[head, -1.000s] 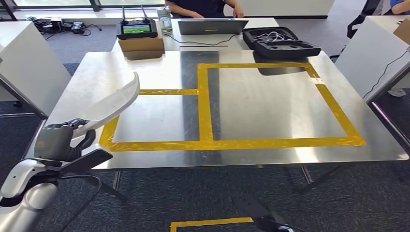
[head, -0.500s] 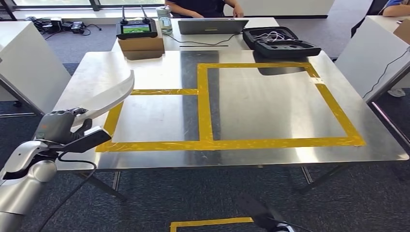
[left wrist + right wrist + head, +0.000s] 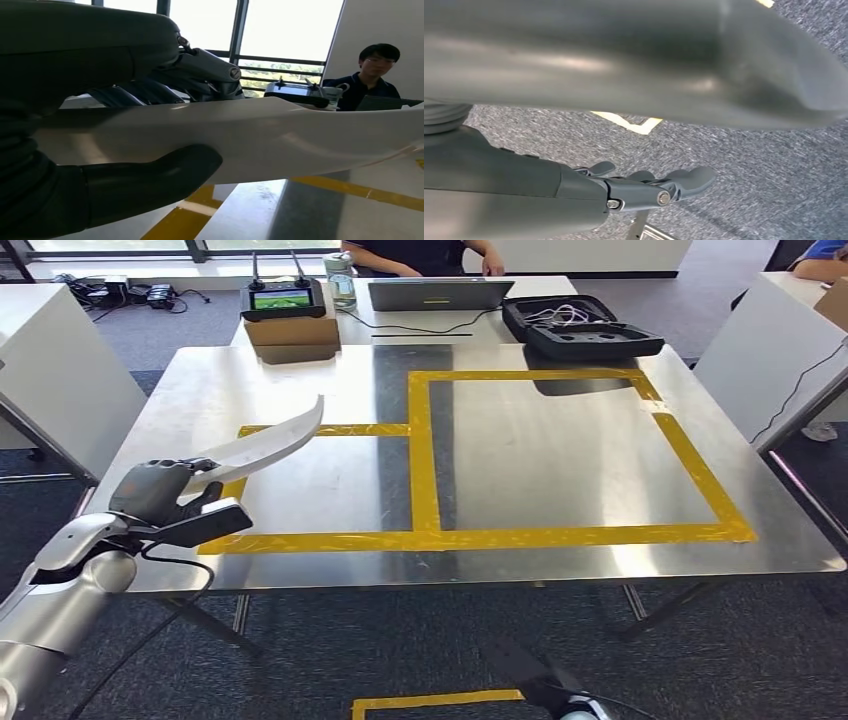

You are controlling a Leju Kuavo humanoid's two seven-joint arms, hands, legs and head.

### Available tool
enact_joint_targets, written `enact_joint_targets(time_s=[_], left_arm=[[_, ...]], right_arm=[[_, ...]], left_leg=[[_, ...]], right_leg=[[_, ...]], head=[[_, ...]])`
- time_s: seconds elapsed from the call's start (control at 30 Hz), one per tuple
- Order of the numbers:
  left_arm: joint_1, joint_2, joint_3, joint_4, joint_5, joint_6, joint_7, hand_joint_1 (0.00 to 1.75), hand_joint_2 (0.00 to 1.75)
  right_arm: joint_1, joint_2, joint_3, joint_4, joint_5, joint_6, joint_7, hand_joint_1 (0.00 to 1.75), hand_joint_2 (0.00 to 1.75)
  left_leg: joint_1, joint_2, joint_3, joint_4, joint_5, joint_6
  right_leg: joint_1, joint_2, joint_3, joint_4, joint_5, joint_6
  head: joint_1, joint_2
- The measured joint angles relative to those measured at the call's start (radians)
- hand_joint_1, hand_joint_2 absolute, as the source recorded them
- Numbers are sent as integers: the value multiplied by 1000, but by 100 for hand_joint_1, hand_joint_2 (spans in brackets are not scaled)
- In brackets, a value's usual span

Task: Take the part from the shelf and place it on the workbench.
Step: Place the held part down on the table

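Item: part (image 3: 268, 443). White, long, curved blade-like piece, thin and glossy. My left hand (image 3: 160, 490) holds it at its near end, thumb (image 3: 150, 185) under and fingers (image 3: 195, 75) over, seen close in the left wrist view. The free end points toward 1 o'clock and hangs above the bench (image 3: 560, 450), over the smaller tape box (image 3: 330, 485) at the bench's 9 o'clock side. I cannot tell whether any of it touches the metal yet; it looks raised.

Item: right hand (image 3: 659, 187). Hangs low over grey carpet, holds nothing, fingers apart and only lightly bent.

Item: bench. Bare steel, shiny, marked with yellow tape in two boxes, the larger toward 3 o'clock.

Item: far table, 12 o'clock. Controller (image 3: 283, 300), laptop (image 3: 437, 293), open black case (image 3: 580, 327), a person (image 3: 425, 255) seated behind.

Risks, as I judge them:
- Grip sits at one end only, so the long free end acts as a lever. A quick descent could twist the part in my fingers.
- Part is smooth and bench is smooth. Released at a tilt, it may slide or rock on its curve, possibly out of the tape box.
- My hand is near the bench's near edge. Letting go too early could leave the held end overhanging, and the part could tip to the floor.
- Tip landing first could skid forward.
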Motion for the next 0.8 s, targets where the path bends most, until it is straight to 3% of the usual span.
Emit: enact_joint_targets(time_s=[0.5, 0.8], left_arm=[[-51, -61, -80, 98, 14, -2, -23, 175, 175], [-83, -87, -109, 161, 60, -52, -14, 175, 175]], right_arm=[[-2, -4, 0, 0, 6, 1, -11, 0, 0], [-5, -15, 7, 0, 25, 1, -8, 0, 0]], left_leg=[[0, 0, 0, 0, 0, 0], [0, 0, 0, 0, 0, 0]], right_leg=[[0, 0, 0, 0, 0, 0], [0, 0, 0, 0, 0, 0]], head=[[0, 0], [0, 0]])
